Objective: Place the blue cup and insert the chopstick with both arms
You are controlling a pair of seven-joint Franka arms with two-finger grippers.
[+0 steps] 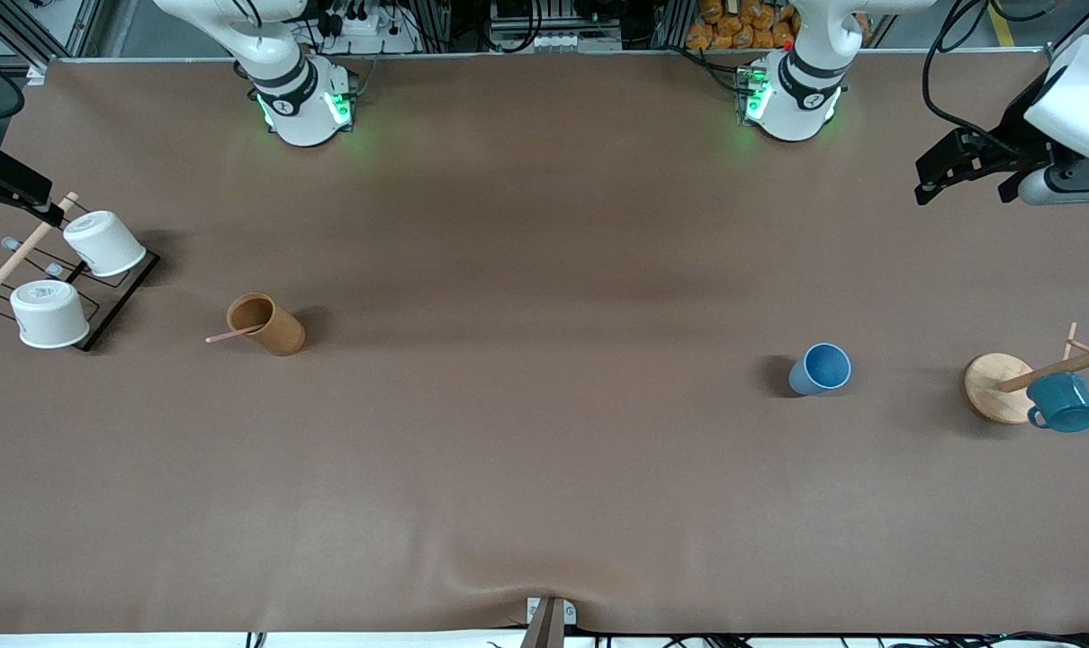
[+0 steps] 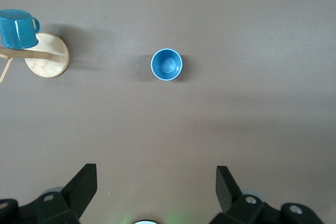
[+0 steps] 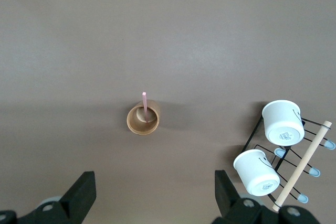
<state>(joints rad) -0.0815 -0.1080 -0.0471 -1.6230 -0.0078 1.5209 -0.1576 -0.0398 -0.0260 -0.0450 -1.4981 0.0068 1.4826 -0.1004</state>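
While both arms wait raised, blue cup (image 1: 820,368) seen upright, matte, near wooden mug stand (image 1: 999,388) with teal mug (image 1: 1063,402), chopstick (image 1: 232,336) in brown cup (image 1: 266,324) near white-cup rack (image 1: 67,281), left gripper (image 2: 156,190) and right gripper (image 3: 155,191) spread wide, empty.

Matt blue cup (image 1: 820,369), wooden rack base (image 1: 997,387)

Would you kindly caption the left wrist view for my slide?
Open left gripper high over the upright blue cup, teal mug hanging on its rack nearby.
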